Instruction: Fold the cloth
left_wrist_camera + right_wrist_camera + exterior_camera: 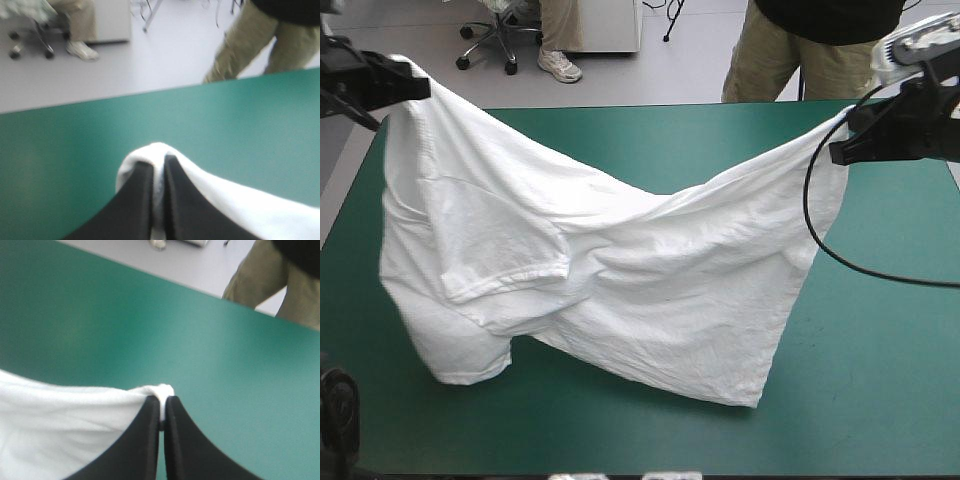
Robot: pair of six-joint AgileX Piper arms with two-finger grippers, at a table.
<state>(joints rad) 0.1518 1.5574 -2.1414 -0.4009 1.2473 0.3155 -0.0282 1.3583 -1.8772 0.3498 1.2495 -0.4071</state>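
Over the teal-green table (pixel 880 380), T-shirt (pixel 620 270) strung between left claw (pixel 159 162) and right claw (pixel 162 401), both tight on it.

The teal-green table (pixel 880 400) carries the drooping lower part of the white T-shirt (pixel 620 290).

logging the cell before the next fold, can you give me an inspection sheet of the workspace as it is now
surface: teal-green table cover, no stains or damage seen
job's things: white short-sleeved fabric T-shirt, held up at two points near the table's far corners, sagging between them, its lower part seemingly resting on the cover
clutter: nothing seen
grippers: left gripper, jaws shut on a bunched edge of the T-shirt; right gripper, jaws shut on the opposite edge; both raised above the table
cables: black cable looping from the right gripper over the table's right side
surroundings: two people, a wheeled chair and a white cabinet beyond the table's far edge
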